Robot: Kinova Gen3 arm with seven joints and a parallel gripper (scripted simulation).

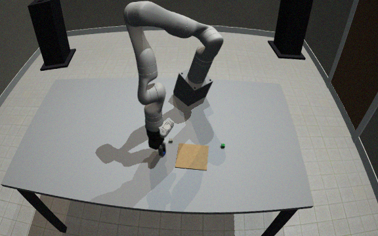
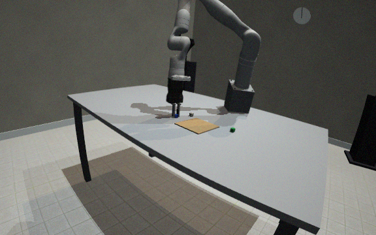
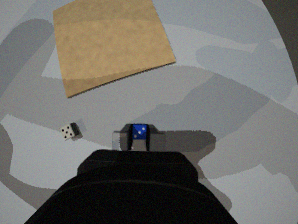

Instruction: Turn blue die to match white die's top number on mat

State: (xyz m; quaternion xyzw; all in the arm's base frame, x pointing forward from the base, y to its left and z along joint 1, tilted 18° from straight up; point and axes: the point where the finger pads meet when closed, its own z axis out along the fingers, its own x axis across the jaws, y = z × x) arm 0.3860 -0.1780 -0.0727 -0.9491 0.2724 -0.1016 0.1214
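Observation:
My gripper (image 1: 162,152) (image 2: 175,114) (image 3: 139,133) is down at the table top, shut on the blue die (image 1: 164,153) (image 2: 176,115) (image 3: 139,132), which sits between the two fingers on the grey table, left of the mat. The tan square mat (image 1: 192,157) (image 2: 197,125) (image 3: 109,36) lies flat with no die on it. The white die (image 1: 170,140) (image 2: 191,114) (image 3: 69,132) rests on the table just beside the gripper, apart from the blue die. The wrist view shows several dark pips on its top face. The green die (image 1: 222,145) (image 2: 232,130) lies on the table past the mat's right side.
The arm's dark base block (image 1: 192,89) (image 2: 238,97) stands on the table (image 1: 77,115) behind the mat. Black pillars (image 1: 49,33) (image 1: 291,27) stand on the floor at the back corners. One of them (image 2: 372,130) is on the right.

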